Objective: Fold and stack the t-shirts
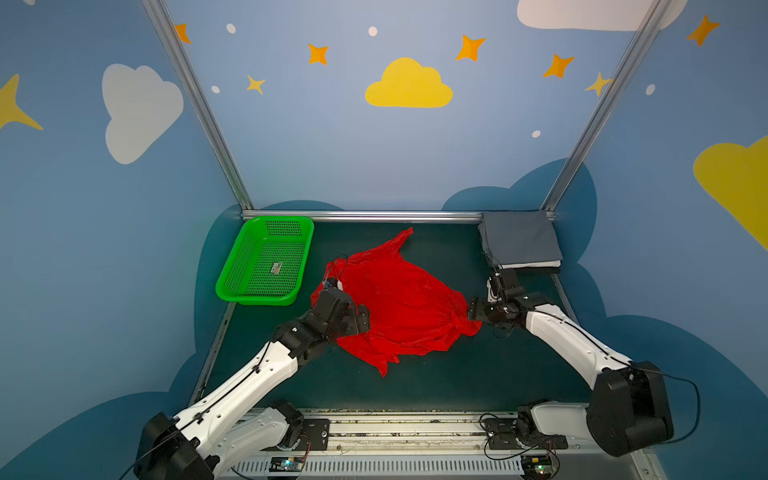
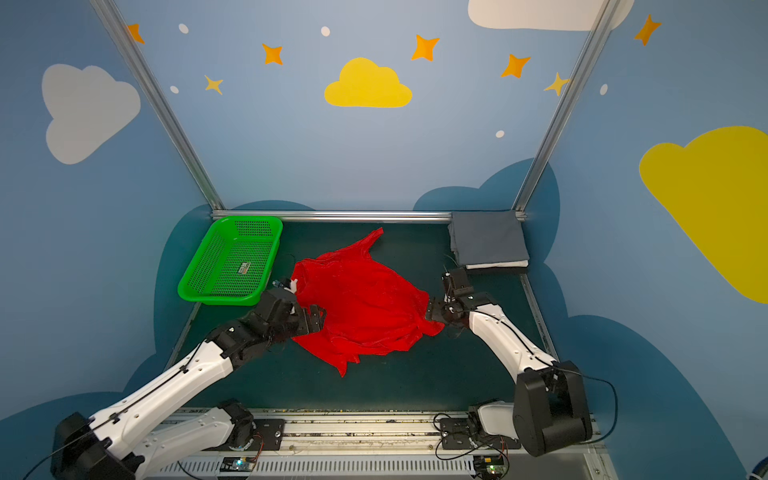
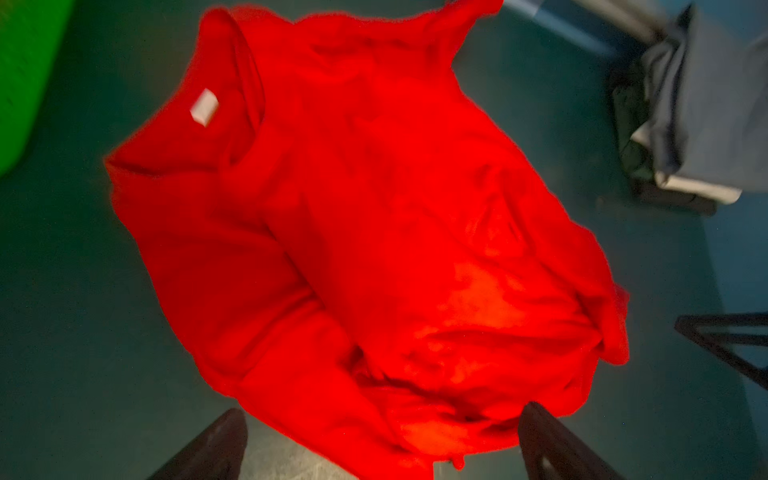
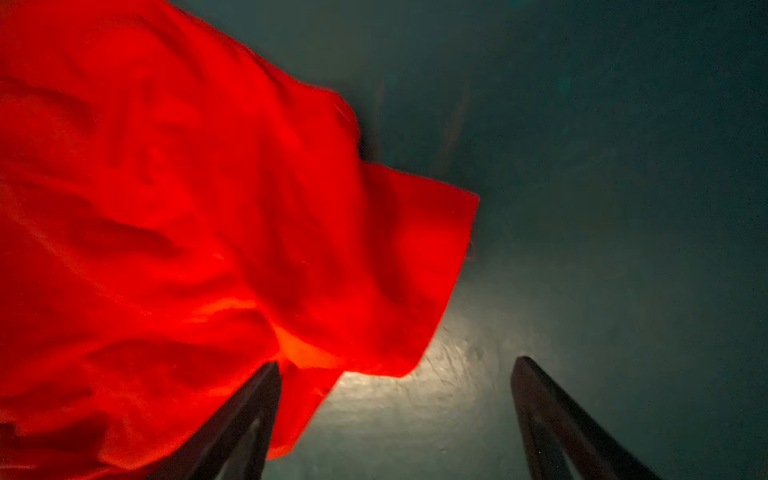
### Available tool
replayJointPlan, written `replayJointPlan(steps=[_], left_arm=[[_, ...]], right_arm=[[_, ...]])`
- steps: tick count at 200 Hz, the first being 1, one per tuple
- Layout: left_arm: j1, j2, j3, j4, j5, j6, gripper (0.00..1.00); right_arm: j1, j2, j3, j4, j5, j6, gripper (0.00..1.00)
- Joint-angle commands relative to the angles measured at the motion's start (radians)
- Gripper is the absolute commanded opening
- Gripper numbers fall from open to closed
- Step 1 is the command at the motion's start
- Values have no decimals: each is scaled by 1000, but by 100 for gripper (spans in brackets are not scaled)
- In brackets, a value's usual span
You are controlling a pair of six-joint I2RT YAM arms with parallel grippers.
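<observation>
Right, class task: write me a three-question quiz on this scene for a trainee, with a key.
1. True or false: the red t-shirt lies crumpled and unfolded on the table.
2. Which colour tops the folded stack? A grey, B white, C black.
3. Which arm's end effector is nearer that stack?
Key: 1 true; 2 A; 3 the right end effector.

I get both top views from high overhead, slanting forward, sharing the whole scene. Each wrist camera sits close behind its pincer, the left pincer [image 3: 382, 415] and the right pincer [image 4: 397, 362], and both share the red t-shirt [image 3: 374, 208] just ahead.
</observation>
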Motion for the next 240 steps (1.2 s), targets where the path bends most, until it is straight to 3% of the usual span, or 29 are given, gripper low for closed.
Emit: replayJointPlan(steps=[1, 37, 78, 104, 136, 173, 216, 240], left_arm=[[-54, -14, -72, 39, 0, -98, 100], [-146, 30, -136, 78, -11, -158, 100], [-188, 107, -193, 166, -3, -215, 100], [-184, 144, -201, 162, -43, -275, 100], [-169, 192, -196, 153, -94, -291, 98], [-126, 248, -177, 152, -73, -281, 91], [-72, 284, -182, 174, -36, -265, 90], [-60, 293, -175, 176, -25, -251, 89]], right_arm=[[-31, 55, 16, 105, -39, 50, 83], [-67, 217, 47, 170, -98, 79, 78], [-72, 270, 13, 231, -75, 104, 61], [-76, 258, 18, 230, -61, 95, 39], [-78, 223, 27, 236, -29, 75, 0], [-79, 209, 110, 171, -8, 33, 0], [-80, 216, 236, 181, 38, 37, 0], [-79, 265, 345, 102, 38, 28, 0]])
